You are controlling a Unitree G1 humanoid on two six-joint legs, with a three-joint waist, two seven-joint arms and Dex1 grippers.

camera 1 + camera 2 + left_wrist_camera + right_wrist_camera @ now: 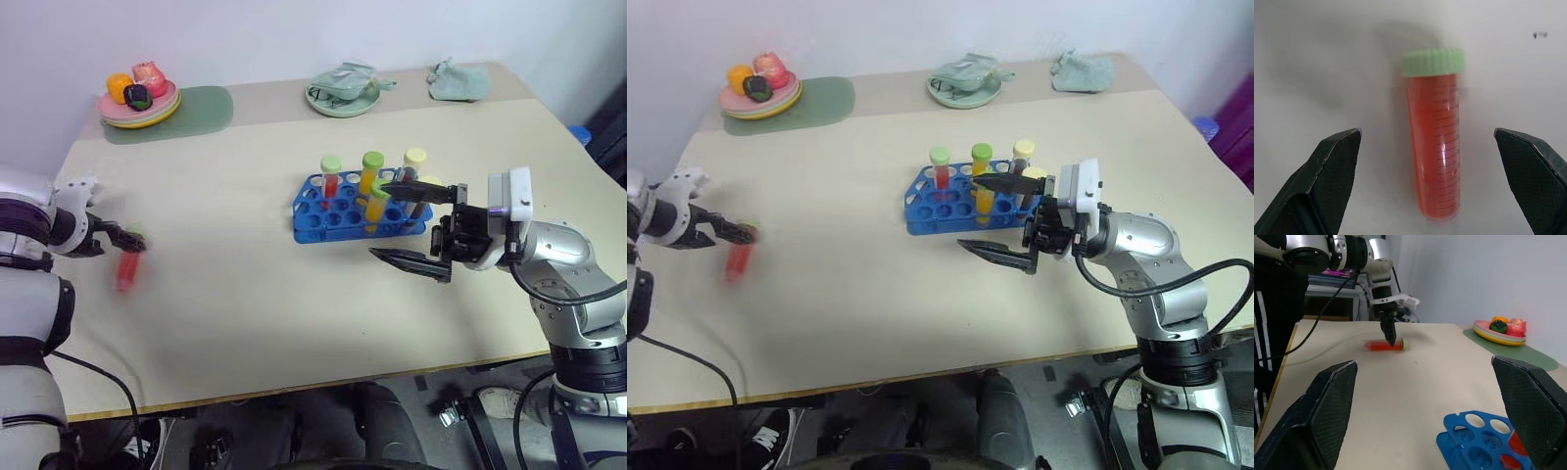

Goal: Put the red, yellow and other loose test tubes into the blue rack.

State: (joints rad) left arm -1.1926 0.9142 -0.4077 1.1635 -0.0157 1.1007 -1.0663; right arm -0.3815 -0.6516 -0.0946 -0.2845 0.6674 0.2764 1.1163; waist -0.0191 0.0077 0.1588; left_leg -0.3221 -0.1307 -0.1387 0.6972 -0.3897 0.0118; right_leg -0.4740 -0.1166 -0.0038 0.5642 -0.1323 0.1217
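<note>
A loose test tube [1434, 147] with red liquid and a light-green cap lies flat on the cream table at the left. My left gripper [1426, 131] points down over it, open, one finger on each side and clear of it; the head view shows this gripper [125, 240] just above the tube [127, 269]. The blue rack [323, 220] stands mid-table with several capped tubes upright in it: a red one [330, 178], yellow ones [371, 172] and a dark one [412, 166]. My right gripper [377, 219] hovers open and empty at the rack's right end.
A plate of toy fruit [147, 119] on a green mat [201, 106] sits at the far left. A green bowl holding a cloth [343, 93] and a loose cloth [458, 81] lie along the far edge. The table's near edge runs below both arms.
</note>
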